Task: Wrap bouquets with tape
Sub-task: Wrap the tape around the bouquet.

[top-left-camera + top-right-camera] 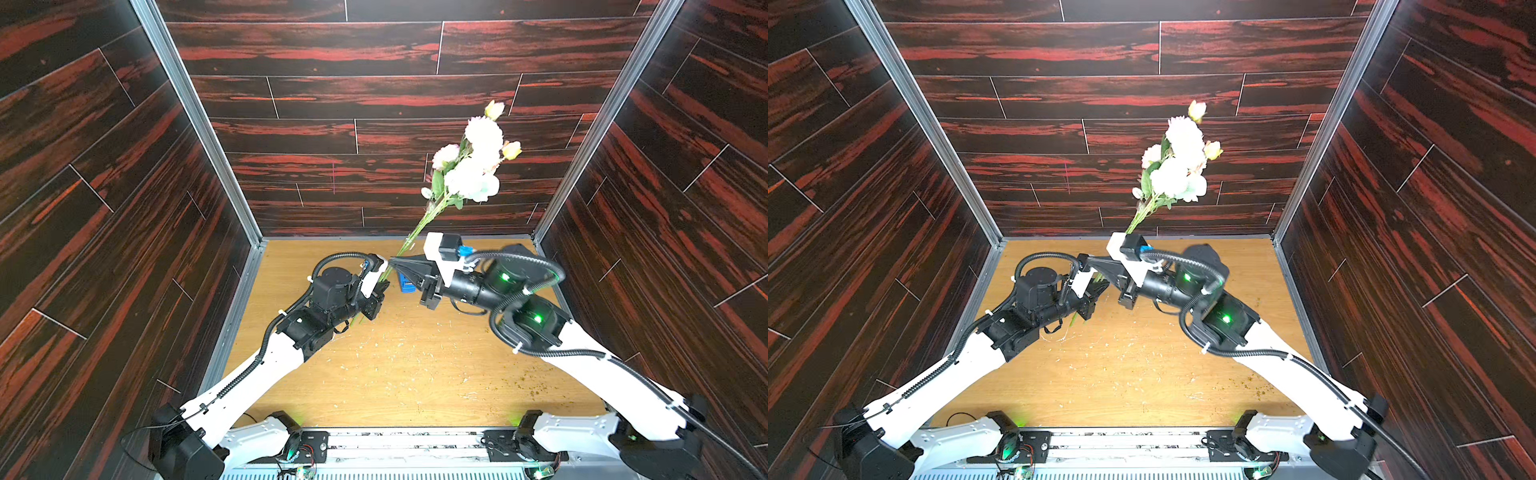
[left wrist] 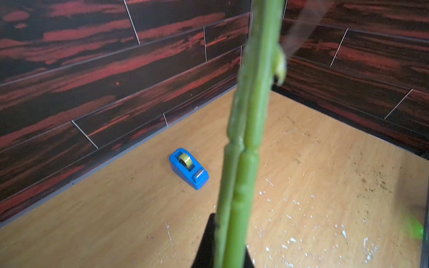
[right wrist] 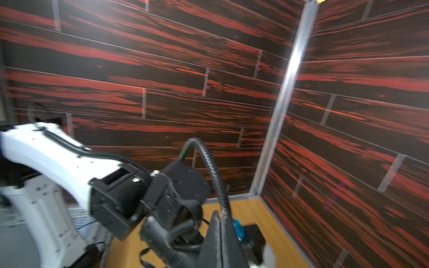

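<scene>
A light wooden tabletop [image 1: 415, 386], strewn with pale flecks [image 1: 399, 349], fills the lower middle of both top views, boxed in by dark red-streaked wood-pattern walls [image 1: 332, 83] and grey metal corner posts [image 1: 195, 112]. At frame centre the left end effector [image 1: 379, 293] clamps the green stems [image 2: 246, 162] of the pale pink-white bouquet [image 1: 473, 166], blooms leaning upper right; the right end effector [image 1: 395, 262], fingers [image 3: 212, 243] pressed together, points at those stems and half hides the blue plastic tape dispenser [image 1: 405, 286] standing on the tabletop.
</scene>
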{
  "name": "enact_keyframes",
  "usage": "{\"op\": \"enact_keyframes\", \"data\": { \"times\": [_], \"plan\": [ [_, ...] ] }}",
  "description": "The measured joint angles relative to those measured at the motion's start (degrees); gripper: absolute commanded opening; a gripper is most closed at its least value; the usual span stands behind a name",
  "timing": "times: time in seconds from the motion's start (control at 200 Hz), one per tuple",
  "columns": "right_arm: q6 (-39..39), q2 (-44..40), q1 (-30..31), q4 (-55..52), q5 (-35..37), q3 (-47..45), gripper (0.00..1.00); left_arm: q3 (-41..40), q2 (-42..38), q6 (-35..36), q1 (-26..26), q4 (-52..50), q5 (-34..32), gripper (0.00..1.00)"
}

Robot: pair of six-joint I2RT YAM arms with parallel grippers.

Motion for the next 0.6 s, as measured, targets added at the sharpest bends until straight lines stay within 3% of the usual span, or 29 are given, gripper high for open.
{"op": "enact_keyframes", "data": {
  "times": [0.16,0.321,0.456,0.601],
  "plan": [
    [-3.69,-11.61,0.02,-0.68,10.34,-10.86,0.26,-2.19,-3.74,1.33,0.0,2.8,3.89,0.0],
    [-5.55,-19.19,-3.39,-1.11,14.38,-15.87,0.28,-2.62,-9.31,3.69,0.0,3.52,10.82,0.0],
    [-3.67,-19.82,-11.63,-0.42,10.05,-16.81,0.33,-2.67,-13.22,4.33,0.0,5.53,17.81,0.0],
    [-1.7,-15.78,-15.06,1.9,-2.01,-16.33,0.41,-2.86,-14.82,2.73,-0.02,9.11,24.0,0.0]
  ]
}}
